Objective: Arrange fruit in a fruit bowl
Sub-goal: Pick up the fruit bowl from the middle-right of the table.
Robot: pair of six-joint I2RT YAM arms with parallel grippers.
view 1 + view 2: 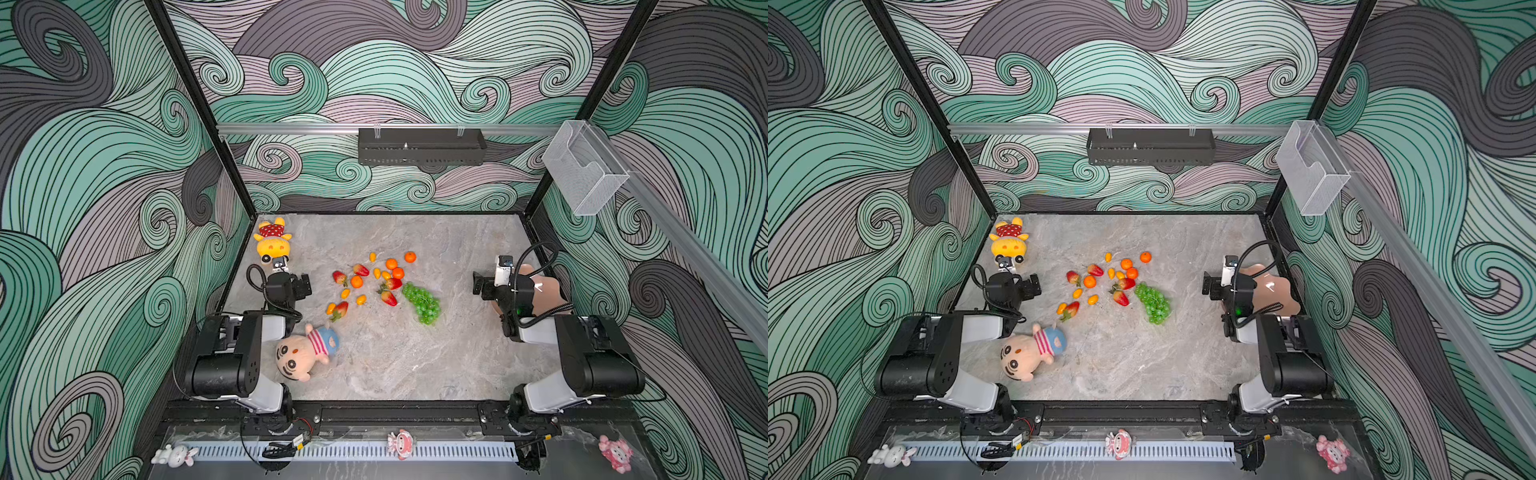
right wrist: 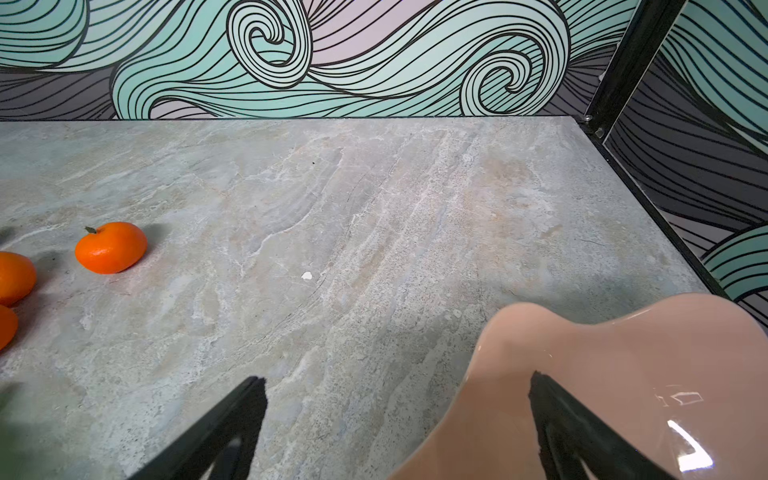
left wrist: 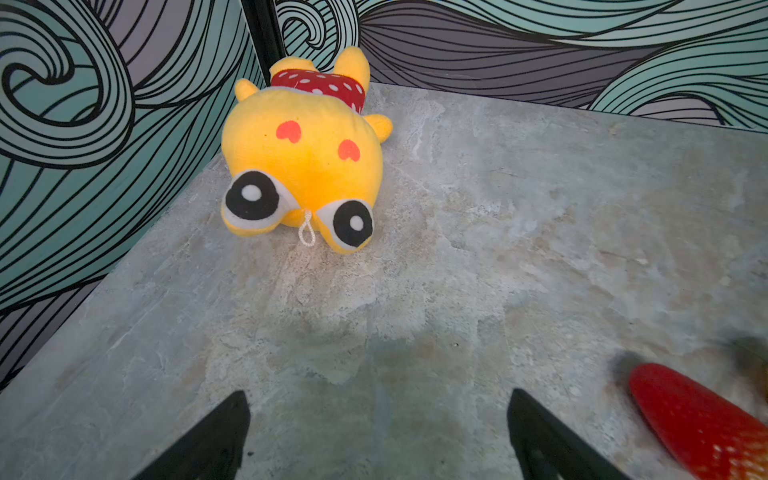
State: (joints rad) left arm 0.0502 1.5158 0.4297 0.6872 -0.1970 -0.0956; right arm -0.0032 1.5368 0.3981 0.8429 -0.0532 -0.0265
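Now I am holding my right gripper [image 2: 397, 378] still, fingers [image 2: 582, 432] spread, near the fruit bowl [image 2: 623, 340].

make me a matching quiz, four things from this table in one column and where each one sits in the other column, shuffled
Things
1. grape bunch
2. fruit bowl
3. yellow plush doll
4. striped-shirt plush doll

Places
A. far left corner of the table
B. partly hidden under the right arm
C. mid-table, beside the strawberries
D. near side, next to the left arm

Pairs: 1-C, 2-B, 3-A, 4-D
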